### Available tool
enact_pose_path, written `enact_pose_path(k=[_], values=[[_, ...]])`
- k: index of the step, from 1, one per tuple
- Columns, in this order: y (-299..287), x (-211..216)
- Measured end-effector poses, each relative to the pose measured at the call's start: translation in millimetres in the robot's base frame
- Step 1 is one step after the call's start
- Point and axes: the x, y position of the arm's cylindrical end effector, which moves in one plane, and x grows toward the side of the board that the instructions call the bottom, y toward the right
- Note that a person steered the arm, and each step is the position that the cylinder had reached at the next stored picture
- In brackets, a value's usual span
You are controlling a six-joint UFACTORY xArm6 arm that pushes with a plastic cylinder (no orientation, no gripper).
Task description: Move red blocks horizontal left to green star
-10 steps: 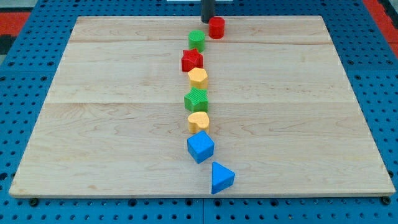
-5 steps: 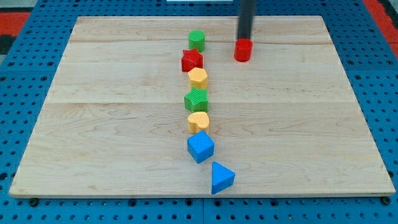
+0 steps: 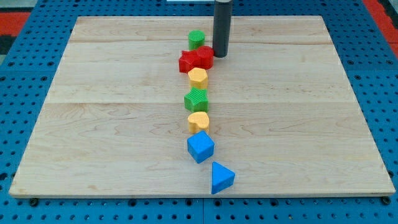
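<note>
The wooden worktop point(image 3: 112, 124) lay on a blue pegboard point(image 3: 25, 112) and carried a single column of blocks near its middle.

Leftmost in that column sat the red star point(image 3: 188, 61), with the red cylinder point(image 3: 204, 58) pressed against its right side, the two reading as one red mass. The green star point(image 3: 196, 99) stood lower in the column, apart from both reds, with a yellow block point(image 3: 198, 77) between them. A green cylinder point(image 3: 196, 40) sat just above the reds, toward the view's top. Below the green star came a yellow heart point(image 3: 198, 121), then a blue cube point(image 3: 200, 147), then a blue triangular block point(image 3: 221, 177) nearest the view's bottom, slightly to the right.

Furthest right, my tip point(image 3: 221, 56) rested touching the red cylinder's right side, the dark rod rising out of the view's top.

No claw on this arm, so no claw state could be told.
</note>
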Motion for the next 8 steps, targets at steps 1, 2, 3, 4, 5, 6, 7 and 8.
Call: enact_pose_path(k=[1, 2, 3, 4, 5, 6, 7, 8], values=[[-35, 16], [-85, 26], [-124, 31], [-165, 50], [-199, 72], [-188, 66], [-210, 63], [-198, 44]])
